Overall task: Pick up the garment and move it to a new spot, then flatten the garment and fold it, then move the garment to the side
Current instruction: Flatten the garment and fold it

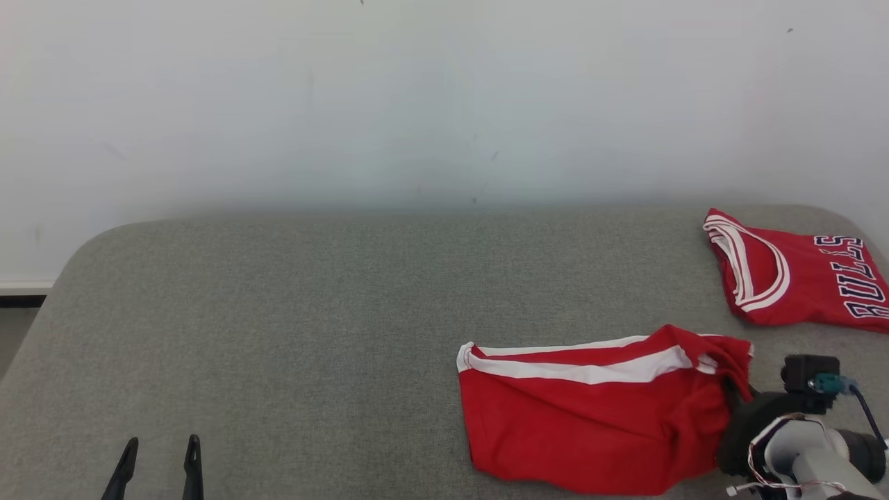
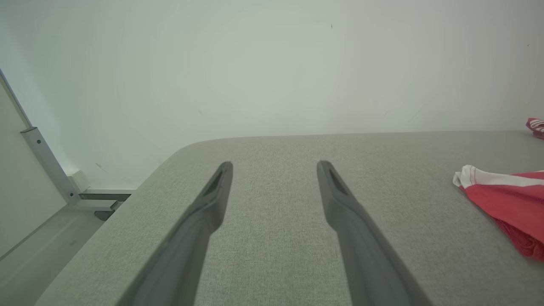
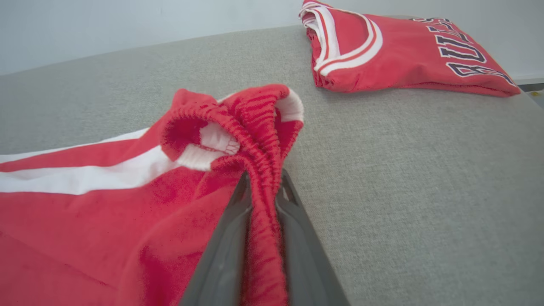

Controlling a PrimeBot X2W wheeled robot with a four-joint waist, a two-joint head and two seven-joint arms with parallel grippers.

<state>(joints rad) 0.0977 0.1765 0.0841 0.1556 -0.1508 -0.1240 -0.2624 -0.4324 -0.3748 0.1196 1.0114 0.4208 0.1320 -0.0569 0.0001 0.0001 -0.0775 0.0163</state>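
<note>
The grey padded table (image 1: 278, 312) spans the head view; the red shorts (image 1: 590, 417) lie on its near right part, long axis running left to right; a folded jersey (image 1: 799, 278) sits apart behind them; the right gripper (image 3: 264, 175) pinches the elastic waistband (image 3: 255, 123) at the shorts' right end, jaws narrow around it; the left gripper (image 1: 163, 444) hovers well apart to the left, jaws wide and empty; the lift seems to fall to the right arm.
</note>
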